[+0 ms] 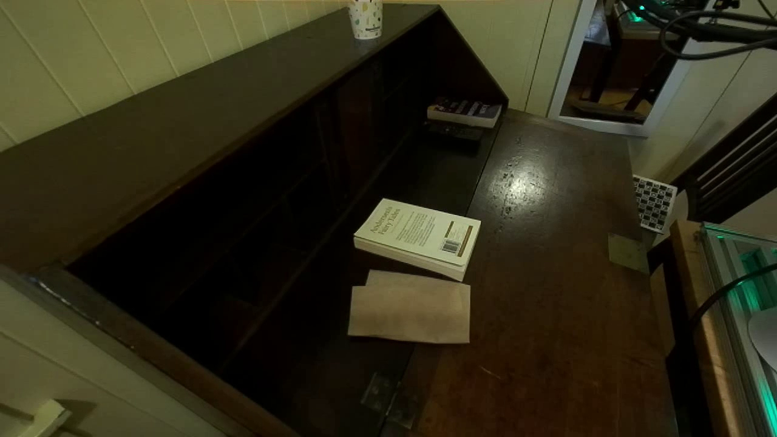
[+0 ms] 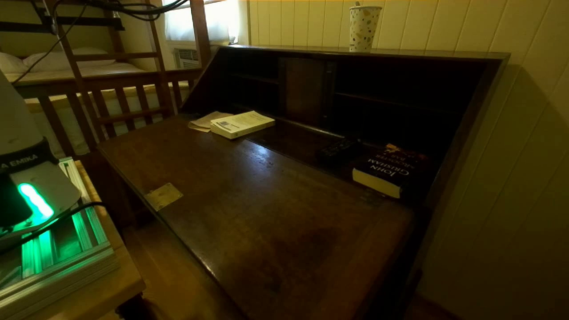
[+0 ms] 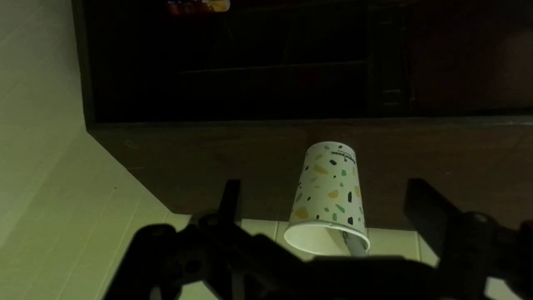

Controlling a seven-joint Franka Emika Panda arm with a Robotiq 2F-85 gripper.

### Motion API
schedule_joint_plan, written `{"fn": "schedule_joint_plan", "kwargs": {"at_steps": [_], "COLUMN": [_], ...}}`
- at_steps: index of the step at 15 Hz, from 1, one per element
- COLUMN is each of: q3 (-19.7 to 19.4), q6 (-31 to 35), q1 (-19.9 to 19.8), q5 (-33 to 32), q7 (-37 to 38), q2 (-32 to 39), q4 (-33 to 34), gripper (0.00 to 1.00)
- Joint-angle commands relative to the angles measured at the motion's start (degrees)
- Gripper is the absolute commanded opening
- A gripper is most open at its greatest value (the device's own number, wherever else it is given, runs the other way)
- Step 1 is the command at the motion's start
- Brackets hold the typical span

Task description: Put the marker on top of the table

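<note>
The marker (image 3: 354, 243) shows as a slim greyish stick inside the white patterned cup (image 3: 331, 187), leaning on its inner wall; its lower part is hidden. A small tip of the marker (image 2: 357, 3) shows above the cup's rim in an exterior view. The cup stands upright on the desk's upper shelf. The table (image 1: 546, 303) is the glossy dark brown fold-out top, also in an exterior view (image 2: 266, 213). In the wrist view, which appears upside down, my gripper (image 3: 325, 187) is open, with fingers apart either side of the cup, not touching it. Neither exterior view shows the gripper.
A white book (image 1: 419, 237) and brown paper (image 1: 410, 306) lie on the desk. A dark book (image 2: 389, 171) and a black object (image 2: 338, 149) lie near the other end. Dark cubbyholes (image 2: 400, 111) rise behind. The shelf edge (image 3: 208, 125) runs beside the cup.
</note>
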Motion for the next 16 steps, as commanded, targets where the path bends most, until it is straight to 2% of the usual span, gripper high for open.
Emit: {"fn": "schedule_joint_plan", "kwargs": {"at_steps": [1, 9, 16], "q3": [0.91, 1.83, 0.35], "q6": [2.68, 3.86, 11.65], "q1": [-0.82, -0.69, 0.52], "q5": [-0.94, -1.98, -3.00], "q7": [0.74, -6.16, 3.21], "q2": [4.83, 9.89, 15.00], "q4": [5.30, 12.08, 14.63], "gripper": [1.00, 1.00, 1.00]}}
